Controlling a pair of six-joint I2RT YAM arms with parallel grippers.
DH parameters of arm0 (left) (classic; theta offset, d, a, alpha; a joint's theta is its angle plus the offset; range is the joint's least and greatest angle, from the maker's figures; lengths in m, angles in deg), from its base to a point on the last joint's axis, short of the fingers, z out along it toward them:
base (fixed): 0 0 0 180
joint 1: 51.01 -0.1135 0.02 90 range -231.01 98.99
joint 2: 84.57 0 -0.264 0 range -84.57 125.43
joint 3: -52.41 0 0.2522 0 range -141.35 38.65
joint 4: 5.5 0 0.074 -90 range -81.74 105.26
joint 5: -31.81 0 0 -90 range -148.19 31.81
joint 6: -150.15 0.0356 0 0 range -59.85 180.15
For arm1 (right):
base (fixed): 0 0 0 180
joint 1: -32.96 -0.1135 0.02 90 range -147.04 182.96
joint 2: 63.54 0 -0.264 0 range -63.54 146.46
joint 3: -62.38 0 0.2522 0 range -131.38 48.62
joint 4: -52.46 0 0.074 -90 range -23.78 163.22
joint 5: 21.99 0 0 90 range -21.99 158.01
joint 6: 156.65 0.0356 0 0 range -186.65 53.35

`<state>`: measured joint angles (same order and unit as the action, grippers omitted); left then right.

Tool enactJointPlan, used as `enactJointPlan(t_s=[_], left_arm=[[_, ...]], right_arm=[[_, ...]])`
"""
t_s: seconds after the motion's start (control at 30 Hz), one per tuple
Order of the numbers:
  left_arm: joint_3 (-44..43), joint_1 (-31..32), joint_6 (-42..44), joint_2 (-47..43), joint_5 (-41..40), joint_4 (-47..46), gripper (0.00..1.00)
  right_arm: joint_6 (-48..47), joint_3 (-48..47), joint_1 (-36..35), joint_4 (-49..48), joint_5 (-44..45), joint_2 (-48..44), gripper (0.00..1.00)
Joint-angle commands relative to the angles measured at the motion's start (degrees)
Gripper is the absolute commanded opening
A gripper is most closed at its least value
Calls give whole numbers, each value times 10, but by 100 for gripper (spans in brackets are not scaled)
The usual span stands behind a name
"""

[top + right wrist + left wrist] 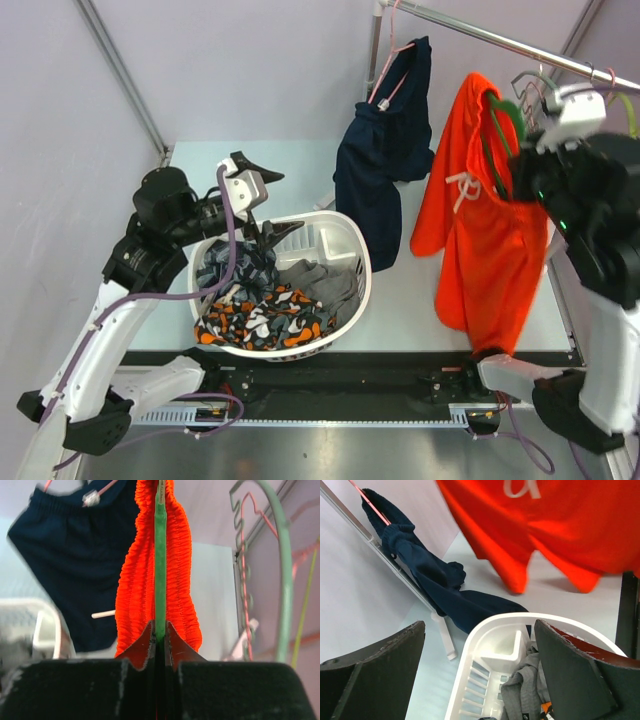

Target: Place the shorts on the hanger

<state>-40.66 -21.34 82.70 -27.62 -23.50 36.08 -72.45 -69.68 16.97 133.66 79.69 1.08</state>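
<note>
Orange-red shorts (480, 230) hang at the right of the table, their gathered waistband draped over the dark green hanger (159, 555). The right gripper (159, 630) pinches that hanger edge-on between its closed fingers, up near the metal rail (500, 40). The left gripper (480, 625) hovers over the white laundry basket (345, 235) with fingers spread wide and nothing between them, near a navy garment (385, 160) on a pink hanger (385, 75).

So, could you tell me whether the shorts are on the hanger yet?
On it: the shorts hang from the hanger, waistband bunched around its bar.
</note>
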Motion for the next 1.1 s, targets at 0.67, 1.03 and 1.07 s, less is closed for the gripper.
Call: enactJointPlan(t_s=[0.67, 1.03, 1.07], left_arm=[[45, 2, -16, -56, -45, 15, 95], [54, 1, -15, -61, -58, 23, 95], [57, 1, -15, -61, -60, 22, 95]], right_arm=[[133, -103, 3, -321, 105, 285, 0], [145, -141, -11, -330, 105, 367, 0], [143, -143, -15, -332, 106, 371, 0]])
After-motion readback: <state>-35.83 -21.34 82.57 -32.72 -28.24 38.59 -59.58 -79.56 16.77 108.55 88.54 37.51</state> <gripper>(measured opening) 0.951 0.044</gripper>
